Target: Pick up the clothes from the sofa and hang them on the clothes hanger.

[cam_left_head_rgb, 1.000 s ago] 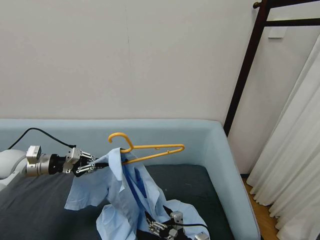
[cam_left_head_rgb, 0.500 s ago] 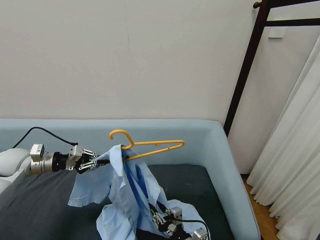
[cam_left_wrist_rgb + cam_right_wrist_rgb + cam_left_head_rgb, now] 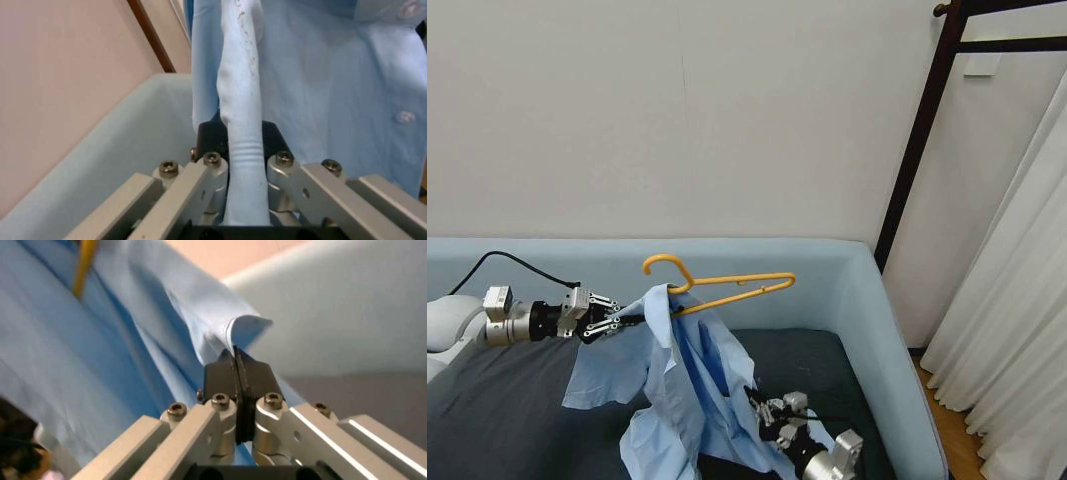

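- Shirt (image 3: pixel 682 385) hangs above the sofa (image 3: pixel 857 290) seat, collar looped over yellow hanger (image 3: pixel 732 291). Hanger's right arm pokes out bare, so the garment's only half on.
- L claw (image 3: pixel 615 323), at left, is clamped tight on a rolled fold of cloth near the collar. Not cloth only afaict, the hanger's left arm is inside it.
- R claw (image 3: pixel 770 412), near & low, is pinched fully closed on a thin edge of the shirt.
- Risk 1: hanger seems to be held by L claw only through the fabric, so a tilt or jerk could slide it out & drop it on the sofa.
- Risk 2: R claw tugging that edge too hard could drag the collar off the hanger.
- Risk 3: rolled fold may creep through L claw under the shirt's weight.
- Dark rack (image 3: pixel 915 160) stands far right, well apart. A long carry means more swing.
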